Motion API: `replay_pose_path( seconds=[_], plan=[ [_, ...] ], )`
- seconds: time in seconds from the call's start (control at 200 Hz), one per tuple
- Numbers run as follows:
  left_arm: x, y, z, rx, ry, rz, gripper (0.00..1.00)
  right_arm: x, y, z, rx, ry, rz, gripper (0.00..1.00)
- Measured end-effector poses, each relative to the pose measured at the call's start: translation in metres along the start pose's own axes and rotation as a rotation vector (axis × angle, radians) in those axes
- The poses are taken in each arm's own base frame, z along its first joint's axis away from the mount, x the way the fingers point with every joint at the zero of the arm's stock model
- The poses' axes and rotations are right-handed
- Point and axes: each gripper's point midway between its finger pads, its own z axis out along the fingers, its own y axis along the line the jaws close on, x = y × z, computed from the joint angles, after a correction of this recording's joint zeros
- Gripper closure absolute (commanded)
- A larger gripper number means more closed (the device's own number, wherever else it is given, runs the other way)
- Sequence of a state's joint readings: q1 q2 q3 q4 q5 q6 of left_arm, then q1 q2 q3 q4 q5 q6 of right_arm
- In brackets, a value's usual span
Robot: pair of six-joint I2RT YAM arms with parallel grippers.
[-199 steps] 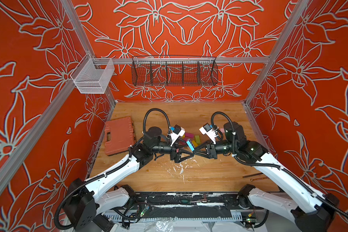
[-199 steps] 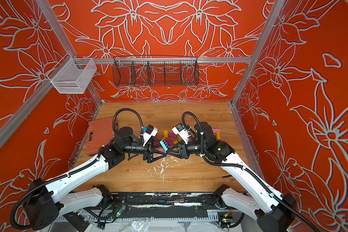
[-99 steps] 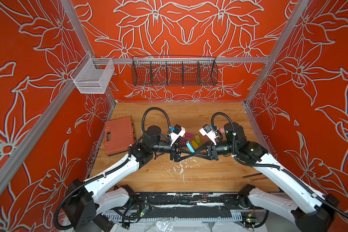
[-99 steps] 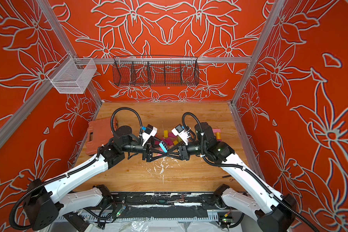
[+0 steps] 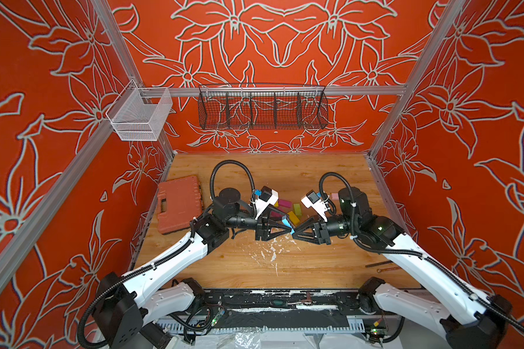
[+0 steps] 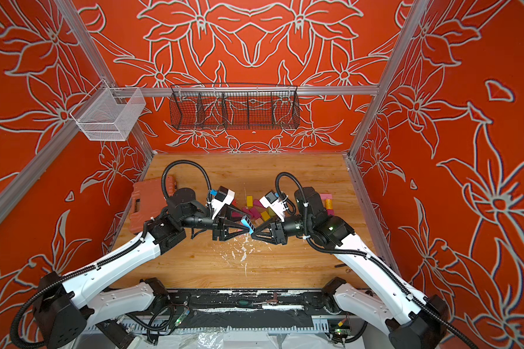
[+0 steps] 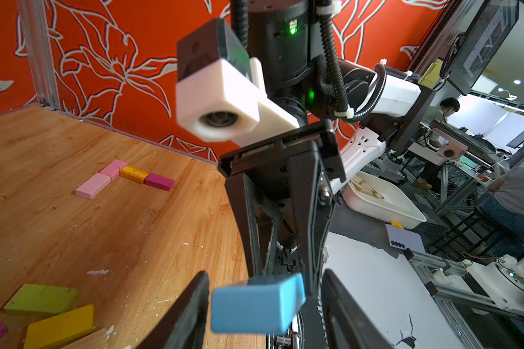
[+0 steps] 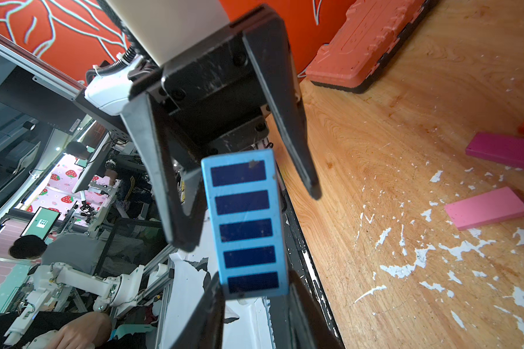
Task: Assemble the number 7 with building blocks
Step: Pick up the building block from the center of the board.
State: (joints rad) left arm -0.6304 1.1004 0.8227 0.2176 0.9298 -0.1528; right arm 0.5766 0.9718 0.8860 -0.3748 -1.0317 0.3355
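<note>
**Blue block between 2 sets of fingers, left not yet gripping**

I have the striped blue block (image 8: 245,223) in the air over the table (image 5: 285,266), well apart from the tool case (image 5: 179,208), off the side of the case that faces the right arm. The right fingers (image 8: 211,317) pinch the end of the block farther from the case. The left fingers (image 8: 288,121) stand spread, 1 on each side of the end nearer the case.

I judge the next move to be passing the block to the left arm. It turns on 1 relation: the block's long axis runs straight away from the case, along the line between the 2 wrists. So the left fingers meet it end-on and must close across its width. The left arm is the one nearer the case.

The right wrist view shows the striped face and a clear gap at 1 left finger. At the other I cannot tell touching from just beside. The left wrist view shows only a plain blue side, but it alone shows the started 7 (image 7: 133,174) clearly: 4 blocks in an L, farther from the case than the held block. In both top views the block is a sliver between black tips, and loose blocks (image 5: 297,209) lie between the case and the started 7.
</note>
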Motion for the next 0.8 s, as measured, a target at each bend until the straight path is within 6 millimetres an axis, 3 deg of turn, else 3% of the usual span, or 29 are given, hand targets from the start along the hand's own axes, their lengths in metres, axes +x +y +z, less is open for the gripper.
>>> replay_pose_path(
  seconds=[0.385, 0.606, 0.801],
  plan=[
    [-0.004, -0.004, 0.001, 0.022, 0.005, 0.014, 0.72, 0.001, 0.002, 0.000, -0.014, -0.002, -0.017, 0.66],
    [-0.003, 0.002, 0.003, 0.003, 0.029, -0.013, 0.88, -0.001, -0.011, -0.004, 0.041, -0.019, -0.010, 0.49],
    [0.003, 0.025, 0.012, -0.061, 0.081, -0.091, 0.91, -0.004, -0.038, -0.021, 0.170, -0.063, 0.036, 0.30]
  ],
)
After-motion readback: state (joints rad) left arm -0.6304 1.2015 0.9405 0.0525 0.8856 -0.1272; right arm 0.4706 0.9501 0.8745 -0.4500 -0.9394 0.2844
